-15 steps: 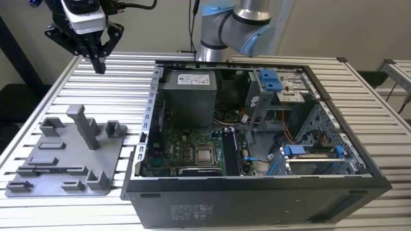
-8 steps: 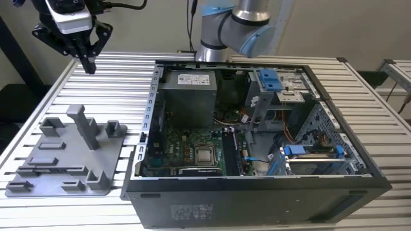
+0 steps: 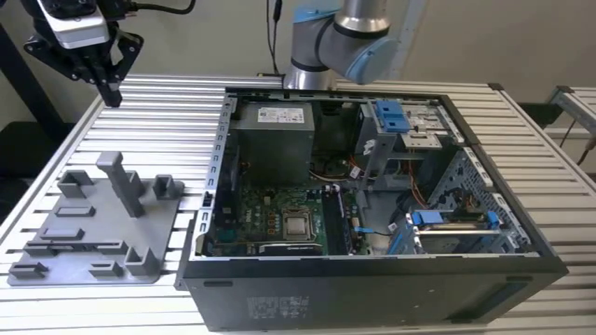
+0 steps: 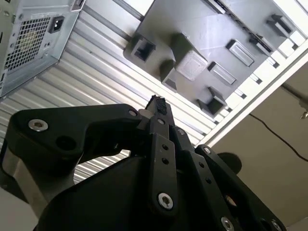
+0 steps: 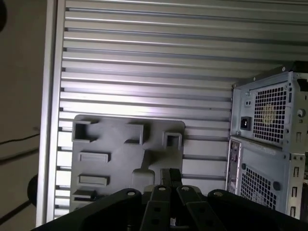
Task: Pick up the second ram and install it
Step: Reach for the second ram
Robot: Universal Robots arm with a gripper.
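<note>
**Desk:** What are the jaws doing?

**Me:** On my screen the gripper (image 3: 112,96) hangs tips-down, its jaws drawn together with nothing between them. In both wrist views (image 4: 157,103) (image 5: 171,174) I see the two fingers meeting at the tip.

**Desk:** Where is it over the table?

**Me:** Above the table's (image 3: 158,112) far corner on the exterior view's left. It is high over the slats and touches nothing.

**Desk:** What is nearest to it?

**Me:** The grey tray (image 3: 163,230). It lies flat along the table's edge on the exterior view's left, toward the near corner. Both wrist views (image 4: 202,29) (image 5: 120,159) look down on it. A post (image 3: 121,183) stands upright on it, with low blocks and pockets around.

**Desk:** And the ram?

**Me:** I can't place it for certain. A long holder (image 3: 79,246) near the tray's near edge shows a dark strip along its length. I can't tell whether that is the stick or a bare slot. Inside the case (image 3: 373,286), dark strips run beside the board (image 3: 270,209), and I can't tell those apart either.

**Desk:** How does the case sit?

**Me:** On its side with the open face up, just beside the tray. It reaches from the table's middle toward the edge on the exterior view's right. The arm (image 3: 340,35) rises at the far edge behind it.
</note>
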